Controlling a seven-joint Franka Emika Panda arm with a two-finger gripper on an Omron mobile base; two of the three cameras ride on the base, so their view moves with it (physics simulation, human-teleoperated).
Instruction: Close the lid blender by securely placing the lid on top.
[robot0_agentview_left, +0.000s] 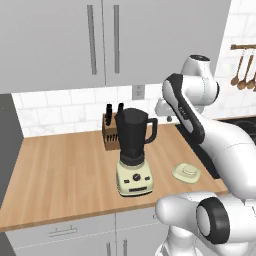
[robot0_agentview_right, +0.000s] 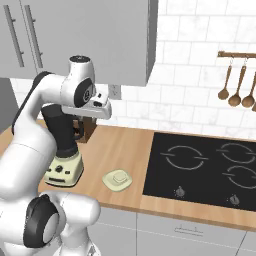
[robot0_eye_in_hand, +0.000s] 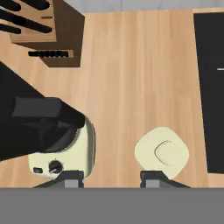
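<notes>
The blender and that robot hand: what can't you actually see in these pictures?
- The blender: in the right base view, the arm covers a small part of its jar.
- The gripper: in the hand view, only the tips rise above the bottom band.
- The knife block: in the left base view, the jar hides its right part.

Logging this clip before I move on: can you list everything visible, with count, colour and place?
blender: 1, dark jar on cream base, mid-counter, jar mouth uncovered
lid: 1, pale cream, flat on the counter between blender and cooktop
knife block: 1, brown, dark handles, behind the blender by the wall
cooktop: 1, black, inset in the counter
hanging spoons: brown, on a wall rail above the cooktop
cabinets: grey, above the counter
counter: 1, light wood
gripper: 1, dark fingertips apart, above the counter, over the lid's edge
</notes>
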